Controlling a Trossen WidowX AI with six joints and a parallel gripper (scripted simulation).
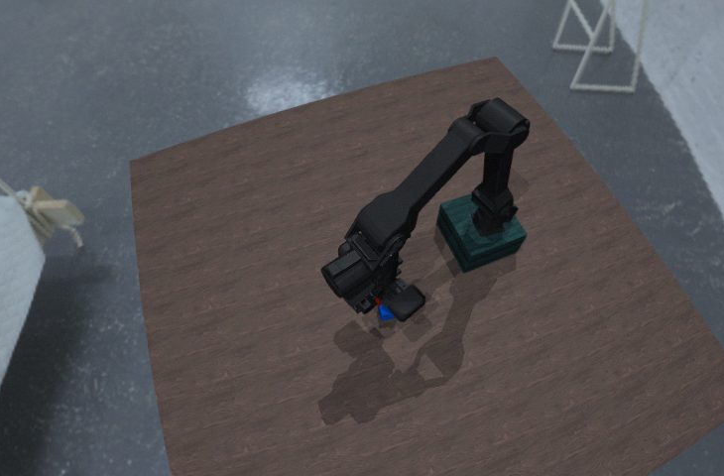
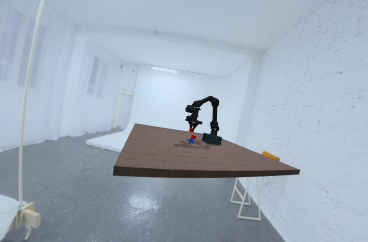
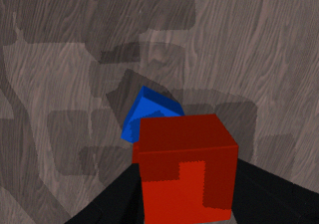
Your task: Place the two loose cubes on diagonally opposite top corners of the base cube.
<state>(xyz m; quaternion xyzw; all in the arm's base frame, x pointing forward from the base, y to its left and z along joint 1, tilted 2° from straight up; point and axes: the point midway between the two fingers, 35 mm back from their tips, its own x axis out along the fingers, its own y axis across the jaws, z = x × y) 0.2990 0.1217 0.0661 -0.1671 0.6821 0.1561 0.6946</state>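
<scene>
My gripper (image 1: 383, 303) (image 2: 191, 128) (image 3: 183, 170) is shut on a red cube (image 2: 191, 130) (image 3: 186, 171) and holds it in the air above the table. Right below it stands the blue base cube (image 1: 385, 315) (image 2: 191, 140) (image 3: 151, 112). A second red cube (image 2: 193, 136) rests on top of the blue cube. In the wrist view the held cube covers most of the blue cube and hides the second red cube. In the top view the gripper hides most of the cubes; only a sliver of red and a bit of blue show.
The arm stands on a dark teal pedestal block (image 1: 478, 249) (image 2: 211, 138) to the right of the cubes. The brown wooden table (image 1: 233, 252) (image 2: 161, 159) has edges far from the cubes. The arm's shadow lies in front of them.
</scene>
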